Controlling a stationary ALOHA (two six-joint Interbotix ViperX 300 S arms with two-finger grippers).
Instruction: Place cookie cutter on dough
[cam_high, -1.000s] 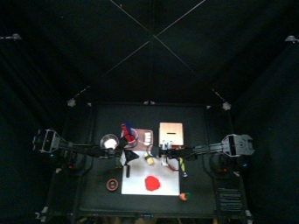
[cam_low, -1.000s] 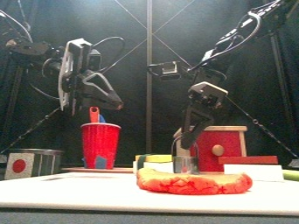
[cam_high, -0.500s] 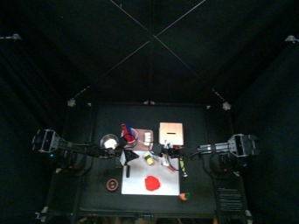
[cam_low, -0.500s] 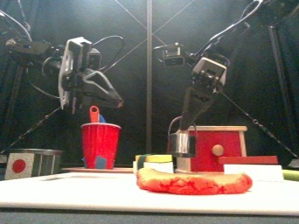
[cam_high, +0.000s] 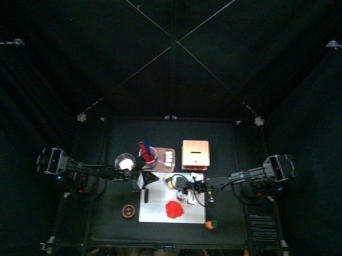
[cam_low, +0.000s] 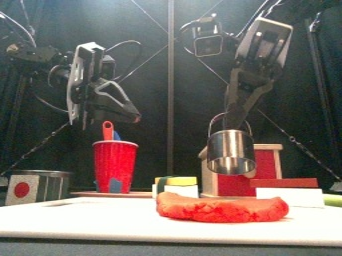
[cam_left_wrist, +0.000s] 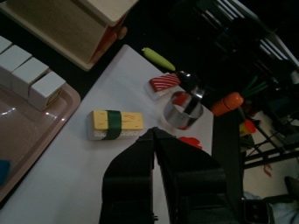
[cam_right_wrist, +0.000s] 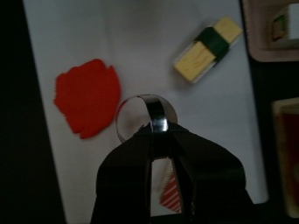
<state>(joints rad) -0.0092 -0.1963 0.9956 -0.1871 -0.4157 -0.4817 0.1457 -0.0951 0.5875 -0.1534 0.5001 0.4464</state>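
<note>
My right gripper (cam_low: 223, 122) is shut on the cookie cutter (cam_low: 230, 151), a short shiny metal ring, and holds it in the air above the table. In the right wrist view the cutter (cam_right_wrist: 146, 117) sits between the jaws, beside the dough (cam_right_wrist: 87, 96) and not over it. The dough (cam_low: 221, 207), a flat bright red blob, lies on the white mat (cam_high: 158, 203) near the front; the top view shows it too (cam_high: 175, 211). My left gripper (cam_low: 104, 103) hangs shut and empty above a red cup (cam_low: 115, 165).
A yellow-and-green block (cam_right_wrist: 208, 52) lies on the mat behind the dough. A wooden box (cam_high: 198, 152) stands at the back, a tin (cam_low: 27, 185) at the back left. A dark red ring (cam_high: 127, 211) lies left of the mat, and a small orange piece (cam_high: 210, 226) at the front right.
My right gripper has lifted the cutter off the table and carried it forward toward the dough. The left arm has not moved.
</note>
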